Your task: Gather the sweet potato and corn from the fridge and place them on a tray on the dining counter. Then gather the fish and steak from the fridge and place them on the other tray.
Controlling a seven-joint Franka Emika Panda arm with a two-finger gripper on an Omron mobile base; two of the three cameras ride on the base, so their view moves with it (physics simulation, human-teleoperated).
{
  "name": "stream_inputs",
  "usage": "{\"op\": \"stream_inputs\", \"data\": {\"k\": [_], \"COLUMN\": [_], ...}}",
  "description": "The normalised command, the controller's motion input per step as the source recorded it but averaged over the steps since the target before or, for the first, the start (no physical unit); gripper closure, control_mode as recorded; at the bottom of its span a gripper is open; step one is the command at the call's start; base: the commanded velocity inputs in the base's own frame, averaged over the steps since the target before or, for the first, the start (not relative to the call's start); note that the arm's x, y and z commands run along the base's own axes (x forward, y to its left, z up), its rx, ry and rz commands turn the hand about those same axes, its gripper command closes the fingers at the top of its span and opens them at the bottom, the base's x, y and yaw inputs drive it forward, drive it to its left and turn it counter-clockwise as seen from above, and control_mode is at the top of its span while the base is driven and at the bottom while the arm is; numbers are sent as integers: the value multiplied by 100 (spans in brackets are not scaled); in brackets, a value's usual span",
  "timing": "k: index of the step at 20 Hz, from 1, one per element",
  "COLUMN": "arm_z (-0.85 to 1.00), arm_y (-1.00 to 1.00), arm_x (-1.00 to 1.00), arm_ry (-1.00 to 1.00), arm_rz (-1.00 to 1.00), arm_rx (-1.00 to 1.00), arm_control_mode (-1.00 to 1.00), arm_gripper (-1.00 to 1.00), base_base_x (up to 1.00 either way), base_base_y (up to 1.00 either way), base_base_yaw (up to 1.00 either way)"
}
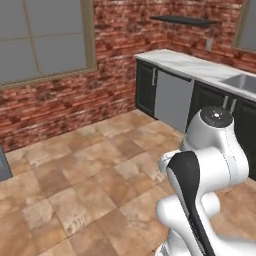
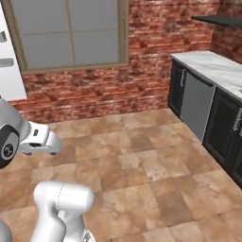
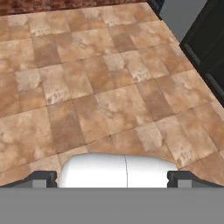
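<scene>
End effector (image 3: 112, 178) — fingers spread wide, gripping nothing — hangs over the tiled floor (image 3: 100, 87) near black cabinets (image 3: 205, 48).

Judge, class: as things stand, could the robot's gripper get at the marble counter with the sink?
Probably not yet. The gripper hangs open over bare floor tiles, folded close to the base, while the marble counter stands off along the far wall, a stretch of floor between. The base would likely need to drive closer.

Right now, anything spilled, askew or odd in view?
Nothing stands out. The tiled floor is clean, and the black cabinets and marble counter sit square and shut. The hand is open over bare floor, holding nothing.
</scene>
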Motion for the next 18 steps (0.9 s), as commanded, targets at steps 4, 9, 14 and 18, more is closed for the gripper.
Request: {"op": "stream_inputs", "data": {"k": [4,9,14,18], "arm_z": [0,0,0,0], "arm_y": [0,0,0,0], "arm_x": [0,0,0,0], "arm_ry": [0,0,0,0], "arm_rz": [0,0,0,0], "arm_rx": [0,0,0,0], "arm_control_mode": [100,100,100,100], "arm_gripper": [-100,-100,-100,-100], "base_base_x": [100,92,67,68], "base_base_y": [-6,-20,-56,-58], "base_base_yaw": [36,42,39,38]}}
